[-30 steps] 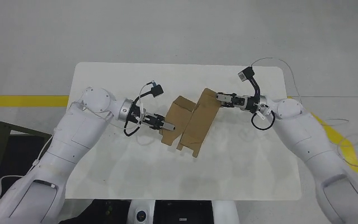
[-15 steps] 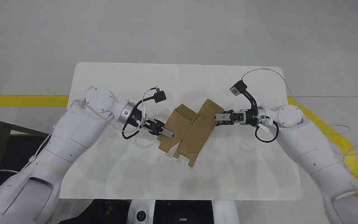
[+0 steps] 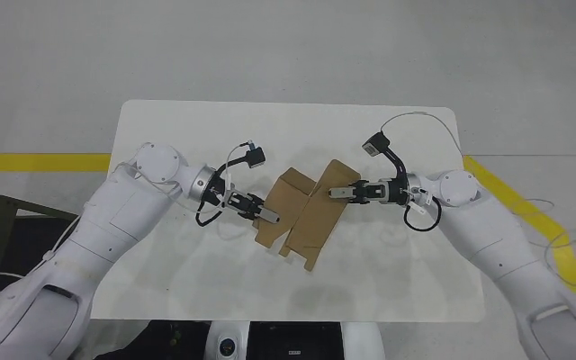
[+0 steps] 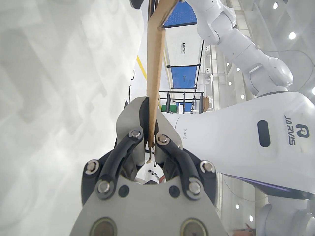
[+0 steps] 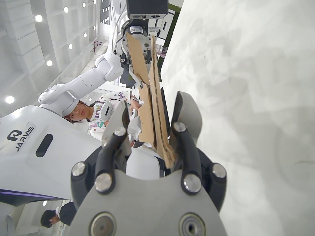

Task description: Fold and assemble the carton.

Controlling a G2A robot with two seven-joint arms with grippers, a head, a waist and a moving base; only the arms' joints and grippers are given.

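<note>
The flat brown cardboard carton (image 3: 301,211) is hanging out over the middle of the white rounded-corner table (image 3: 180,126), between both arms. The left gripper (image 4: 149,116) is clamping one edge tight. The right gripper (image 5: 151,104) is keeping its fingers (image 5: 187,114) apart around the opposite edge. A yellow stripe (image 3: 54,162) is running across the grey floor (image 3: 270,45), with ceiling lights (image 5: 38,18) glowing overhead.

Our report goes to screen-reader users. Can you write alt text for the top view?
A partly folded brown carton is held over the middle of a white table. The left tool is shut on one edge of it; the right tool, open, straddles the opposite edge.
</note>
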